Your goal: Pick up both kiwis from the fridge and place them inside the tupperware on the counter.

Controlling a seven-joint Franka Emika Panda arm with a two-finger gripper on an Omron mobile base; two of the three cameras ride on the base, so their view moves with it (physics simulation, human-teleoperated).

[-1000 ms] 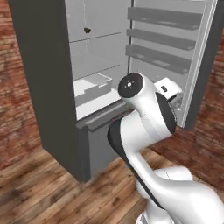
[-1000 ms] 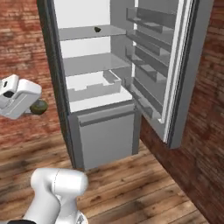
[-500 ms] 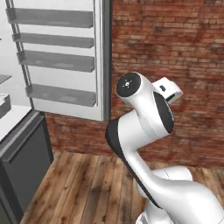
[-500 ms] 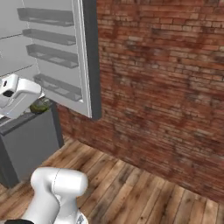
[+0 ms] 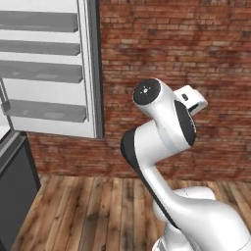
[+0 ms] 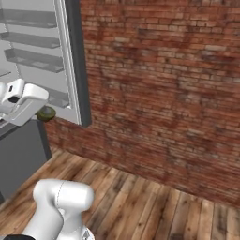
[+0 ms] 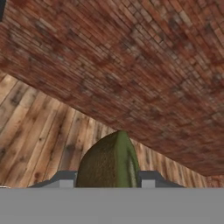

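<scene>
One olive-brown kiwi (image 7: 109, 162) sits between my gripper's jaws, filling the bottom middle of the hand view. From the right base camera the same kiwi (image 6: 46, 113) pokes out under the white hand, with my gripper (image 6: 43, 112) shut on it at the far left. The fridge's open door (image 5: 49, 68) with its grey door shelves stands at the upper left of the left base view, and again as the fridge door (image 6: 51, 56) on the right base side. The tupperware and the counter are out of view.
A red brick wall (image 6: 164, 93) fills the space ahead of me, above a wooden plank floor (image 6: 150, 206). The fridge's dark lower body (image 5: 14, 191) stands at the left edge. My arm's white elbow (image 5: 162, 117) rises mid-frame.
The base has turned to the right: the fridge's interior slid out of both base views to the left and the brick wall came in. The kiwi stays in the shut gripper.
</scene>
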